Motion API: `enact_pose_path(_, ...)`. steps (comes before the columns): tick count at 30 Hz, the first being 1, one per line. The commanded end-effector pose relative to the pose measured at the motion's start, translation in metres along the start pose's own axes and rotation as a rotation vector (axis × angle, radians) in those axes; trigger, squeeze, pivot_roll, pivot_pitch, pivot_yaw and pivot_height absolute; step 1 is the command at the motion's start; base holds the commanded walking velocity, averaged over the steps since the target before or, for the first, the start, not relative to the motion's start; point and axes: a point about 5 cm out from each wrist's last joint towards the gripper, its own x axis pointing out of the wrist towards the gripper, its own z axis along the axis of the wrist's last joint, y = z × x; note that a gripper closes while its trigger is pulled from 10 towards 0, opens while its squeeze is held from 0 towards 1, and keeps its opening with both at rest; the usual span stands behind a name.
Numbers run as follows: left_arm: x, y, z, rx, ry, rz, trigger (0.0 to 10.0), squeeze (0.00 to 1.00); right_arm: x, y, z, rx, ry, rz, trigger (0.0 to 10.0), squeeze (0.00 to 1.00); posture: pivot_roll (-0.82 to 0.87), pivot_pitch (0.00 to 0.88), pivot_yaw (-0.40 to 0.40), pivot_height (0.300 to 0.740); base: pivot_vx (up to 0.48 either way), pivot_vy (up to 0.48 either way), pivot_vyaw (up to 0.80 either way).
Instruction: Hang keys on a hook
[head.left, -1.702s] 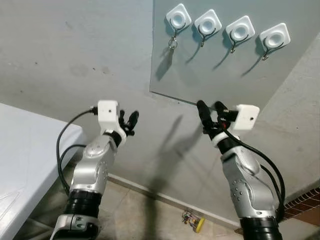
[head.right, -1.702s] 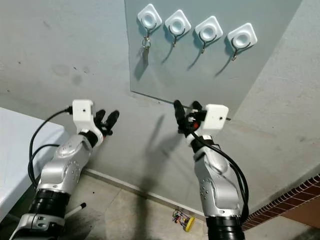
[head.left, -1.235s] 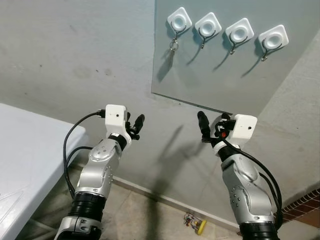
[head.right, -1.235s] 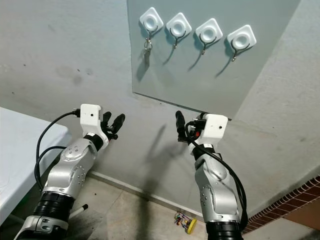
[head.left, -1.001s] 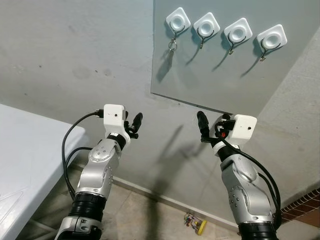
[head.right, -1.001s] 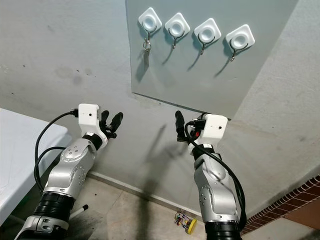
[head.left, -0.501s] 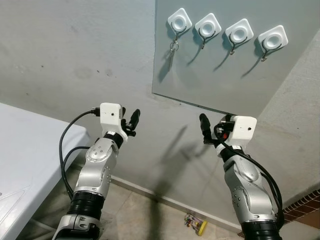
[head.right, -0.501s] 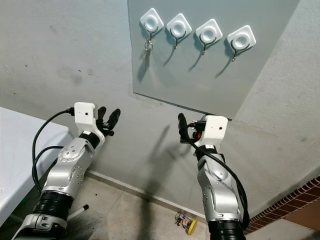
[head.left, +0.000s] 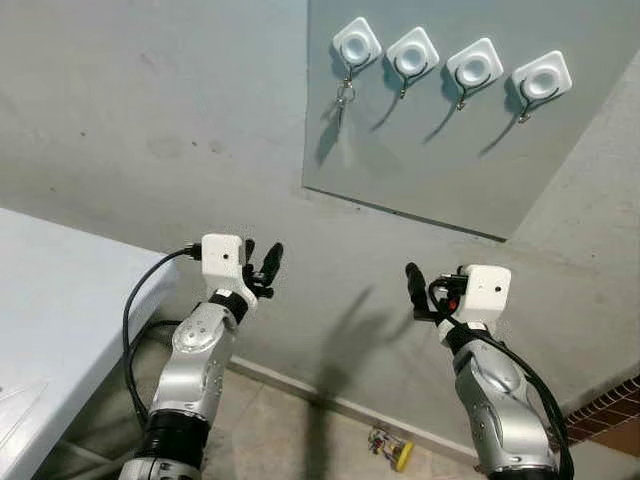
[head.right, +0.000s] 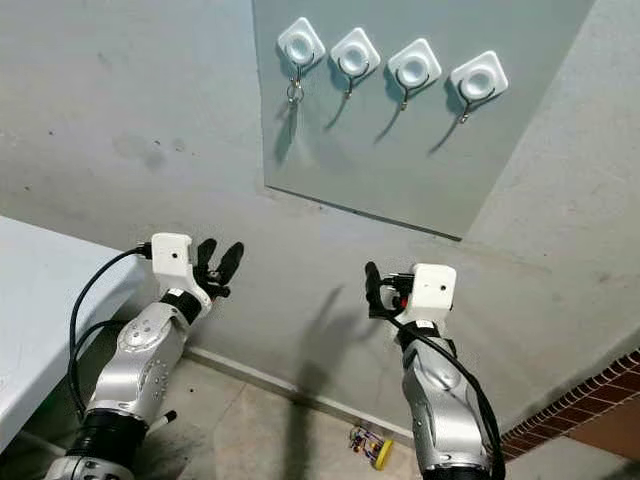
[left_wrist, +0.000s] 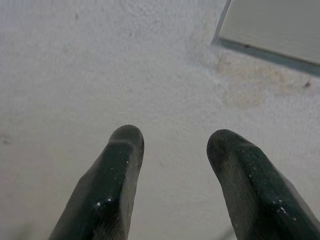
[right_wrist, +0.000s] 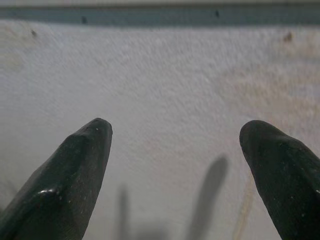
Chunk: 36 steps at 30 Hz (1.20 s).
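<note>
keys (head.left: 343, 93) already dangle from the leftmost hook (head.left: 355, 42); light, stiff, slippery, so we'd pinch the ring. left gripper (head.left: 262, 264) and right gripper (right_wrist: 175, 165) spread, empty

Evenly and fairly brightly lit, sharp, without glare. Soft shadows slanting down-left from the hooks (head.left: 356, 44) across the grey panel (head.left: 440, 150) and from both arms onto the wall (head.left: 150, 110). Fingertips (left_wrist: 122, 150) close and slightly soft in wrist views.

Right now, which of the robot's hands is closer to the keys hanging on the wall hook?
Left. The left hand is below the small metal keys and slightly to their left; the right hand is lower and off to their right.
</note>
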Motion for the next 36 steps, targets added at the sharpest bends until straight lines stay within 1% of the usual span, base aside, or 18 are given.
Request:
enact_pose_path(1, -0.003, -0.001, 0.001, -0.002, -0.013, -0.001, 10.0, 0.00, -0.003, 0.000, 0.007, -0.019, -0.038, 0.006, 10.0, 0.00, -0.07, 0.024, -0.016, 0.740, 0.000, 0.000, 0.00)
enact_pose_path(3, -0.005, 0.000, 0.004, 0.006, -0.028, 0.008, 10.0, 0.00, -0.005, 0.000, 0.009, -0.020, -0.053, 0.002, 10.0, 0.00, -0.07, 0.021, -0.017, 0.740, 0.000, 0.000, 0.00)
enact_pose_path(5, -0.010, 0.002, 0.008, -0.005, -0.042, 0.026, 10.0, 0.00, -0.012, 0.000, 0.014, -0.018, -0.072, -0.002, 10.0, 0.00, -0.07, 0.020, -0.014, 0.740, 0.000, 0.000, 0.00)
enact_pose_path(7, -0.021, 0.003, 0.014, -0.028, -0.072, 0.042, 10.0, 0.00, -0.024, 0.002, 0.019, -0.013, -0.096, 0.012, 10.0, 0.00, -0.07, 0.023, -0.014, 0.740, 0.000, 0.000, 0.00)
enact_pose_path(8, -0.027, 0.004, 0.015, -0.028, -0.075, 0.058, 10.0, 0.00, -0.030, 0.004, 0.018, -0.033, -0.091, 0.020, 10.0, 0.00, -0.07, 0.026, -0.015, 0.740, 0.000, 0.000, 0.00)
enact_pose_path(9, -0.027, 0.004, 0.015, -0.028, -0.075, 0.058, 10.0, 0.00, -0.030, 0.004, 0.018, -0.033, -0.091, 0.020, 10.0, 0.00, -0.07, 0.026, -0.015, 0.740, 0.000, 0.000, 0.00)
enact_pose_path(10, -0.030, 0.004, 0.014, -0.037, -0.076, 0.068, 10.0, 0.00, -0.033, 0.005, 0.015, -0.057, -0.081, 0.025, 10.0, 0.00, -0.07, 0.025, -0.016, 0.740, 0.000, 0.000, 0.00)
enact_pose_path(13, -0.033, 0.001, 0.013, -0.041, -0.070, 0.065, 10.0, 0.00, -0.034, 0.006, 0.014, -0.057, -0.070, 0.027, 10.0, 0.00, -0.07, 0.026, -0.016, 0.740, 0.000, 0.000, 0.00)
enact_pose_path(15, -0.034, -0.001, 0.011, -0.039, -0.060, 0.063, 10.0, 0.00, -0.031, 0.006, 0.017, -0.094, -0.082, 0.035, 10.0, 0.00, -0.07, 0.024, -0.017, 0.740, 0.000, 0.000, 0.40)
enact_pose_path(17, -0.034, -0.001, 0.013, -0.042, -0.058, 0.063, 10.0, 0.00, -0.030, 0.007, 0.020, -0.081, -0.084, 0.041, 10.0, 0.00, -0.07, 0.029, -0.018, 0.740, 0.000, 0.000, 0.80)
enact_pose_path(25, -0.031, 0.003, 0.017, -0.032, -0.060, 0.083, 10.0, 0.00, -0.027, 0.006, 0.024, -0.095, -0.092, 0.038, 10.0, 0.00, -0.07, 0.031, -0.022, 0.740, 0.000, 0.000, 0.80)
enact_pose_path(29, -0.031, 0.001, 0.018, -0.015, -0.059, 0.077, 10.0, 0.00, -0.027, 0.005, 0.024, -0.101, -0.087, 0.034, 10.0, 0.00, -0.07, 0.035, -0.023, 0.740, 0.000, 0.000, 0.80)
enact_pose_path(36, -0.029, -0.001, 0.017, -0.025, -0.055, 0.073, 10.0, 0.00, -0.028, 0.005, 0.024, -0.099, -0.085, 0.041, 10.0, 0.00, -0.08, 0.043, -0.023, 0.740, 0.000, 0.000, 0.80)
